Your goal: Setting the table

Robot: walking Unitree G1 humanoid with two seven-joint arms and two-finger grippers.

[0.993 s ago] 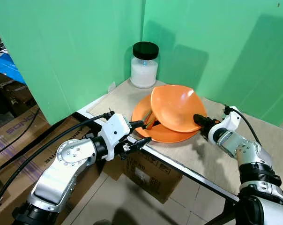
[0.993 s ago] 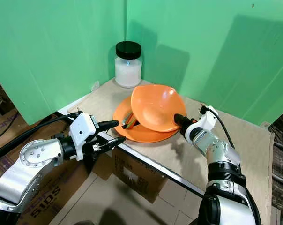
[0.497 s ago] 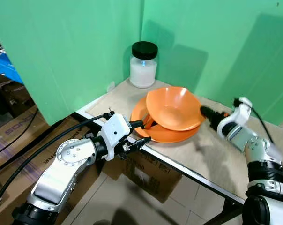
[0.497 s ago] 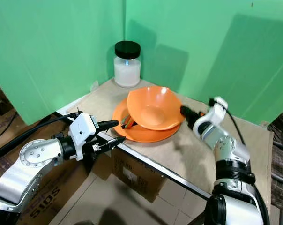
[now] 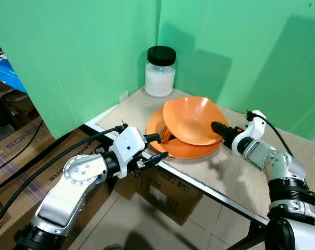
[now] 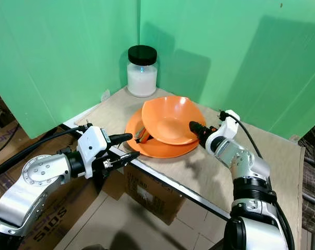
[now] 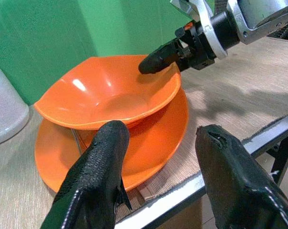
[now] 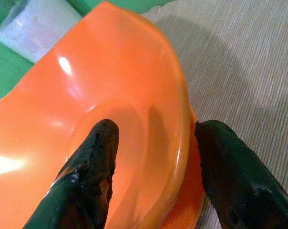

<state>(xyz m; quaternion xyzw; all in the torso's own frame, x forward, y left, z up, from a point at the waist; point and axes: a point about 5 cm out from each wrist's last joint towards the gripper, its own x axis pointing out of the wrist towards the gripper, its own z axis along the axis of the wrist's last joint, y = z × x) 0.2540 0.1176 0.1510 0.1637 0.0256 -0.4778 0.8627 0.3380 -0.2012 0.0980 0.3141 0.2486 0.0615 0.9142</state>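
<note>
An orange bowl rests in an orange plate on the tan table, tipped a little toward the back. Utensils lie on the plate under the bowl's left side. My right gripper is open at the bowl's right rim; in the right wrist view one finger is inside the bowl and the other outside. My left gripper hangs open at the table's front edge, just left of the plate, holding nothing.
A white jar with a black lid stands in the back corner against the green walls. The table's metal front edge runs diagonally. Cardboard boxes sit on the floor below it.
The bowl, tilted up a second ago, has come down onto the plate. My right gripper drew back to the right, then came in to the rim again. The left arm stayed put.
</note>
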